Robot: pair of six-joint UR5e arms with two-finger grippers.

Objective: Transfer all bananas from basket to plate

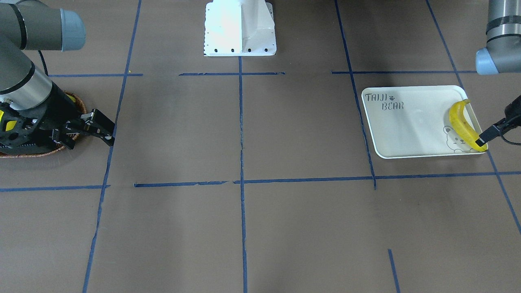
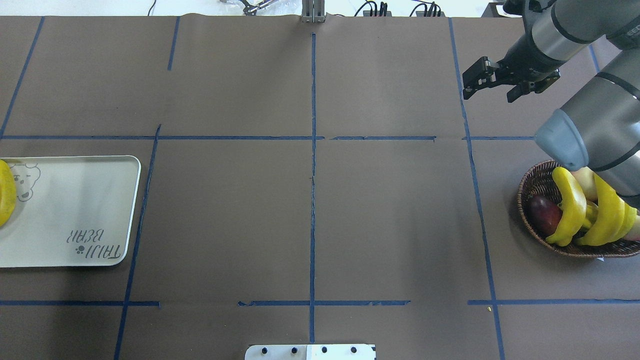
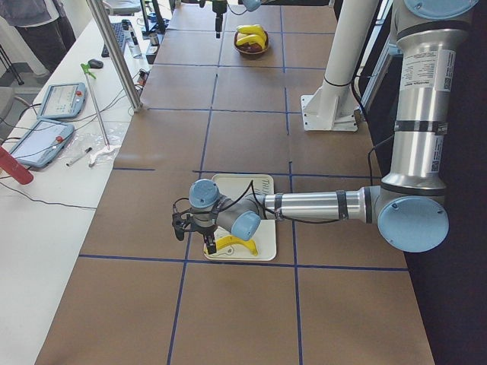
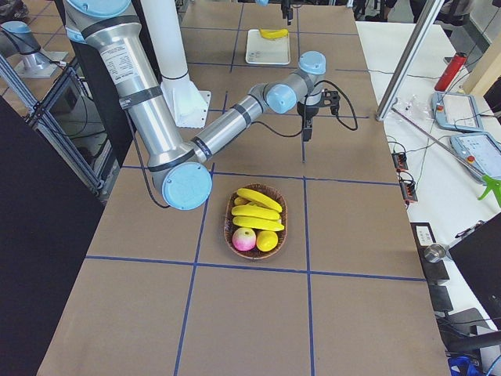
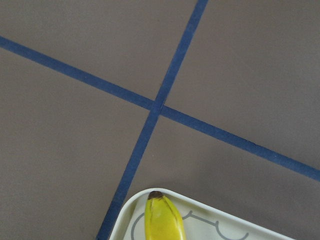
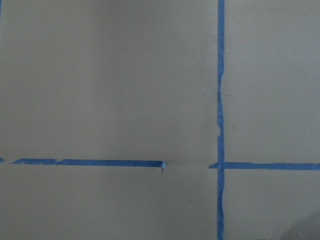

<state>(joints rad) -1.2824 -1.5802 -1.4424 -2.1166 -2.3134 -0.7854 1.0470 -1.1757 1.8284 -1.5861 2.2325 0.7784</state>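
Nearest the front-facing lens: bare brown table (image 1: 260, 244), blue tape lines (image 1: 243, 228), nothing else.

Next back, at the robot's left end: plate (image 1: 407, 130), flat, one banana (image 1: 462, 124) lying along its outer short rim, near end beside the printed bear (image 1: 452, 136). Left gripper (image 1: 487, 136) right at that end, one black finger in view, tip overlapping the fruit. Spread, not closed or pinching (in the wrist view, only the stem tip and a tray corner, no fingers).

At like depth, far across at the other end: right gripper (image 1: 112, 133), jaws apart, holding nothing, beside the basket (image 1: 40, 152) rather than over it. Basket mostly hidden here behind the arm. In the right side view: three bananas (image 4: 257, 210) stacked across it, on top of rounder fruits (image 4: 244, 239).

Farthest: white pedestal base (image 1: 240, 36).

Tally, by judgement: one of four across, three to go.

Risks, judged:
- Plated banana hard against the rim. Could tip over the edge if dragged by the finger on withdrawal.
- Stack smooth and curved. May shed a neighbour on lifting, or yield two in one pinch.
- Wicker probably light. May slide under a sideways pull.
- Basket and plate well apart. Probably calls for a hand-over mid-table (a likely drop point).
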